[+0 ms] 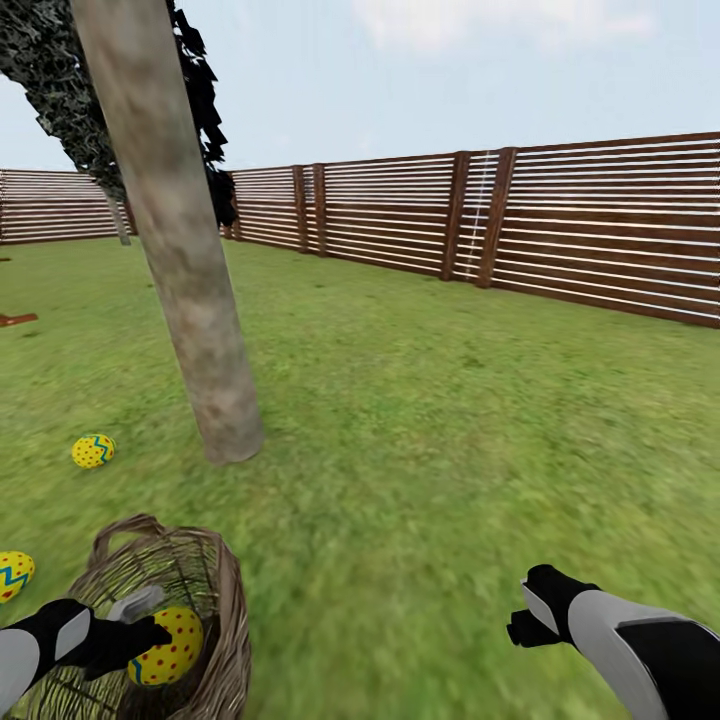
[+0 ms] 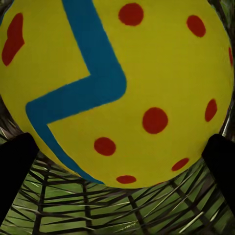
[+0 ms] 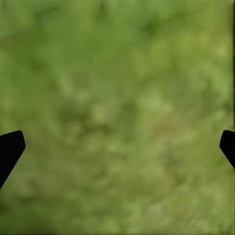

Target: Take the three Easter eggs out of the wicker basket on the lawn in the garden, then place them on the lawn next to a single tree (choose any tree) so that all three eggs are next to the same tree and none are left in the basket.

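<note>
Inside the wicker basket (image 1: 205, 610) sits the last egg (image 1: 168, 645), yellow with red dots. The left end effector (image 1: 150, 637) has a finger on each side of it, but I cannot tell if it is squeezing yet. It should hold tight and lift straight up, past the handle. Two eggs (image 1: 93, 450) (image 1: 14, 574) already lie on the lawn (image 1: 430, 430) near the tree (image 1: 180, 250). The right end effector (image 1: 525, 620) hangs open over grass.
</note>
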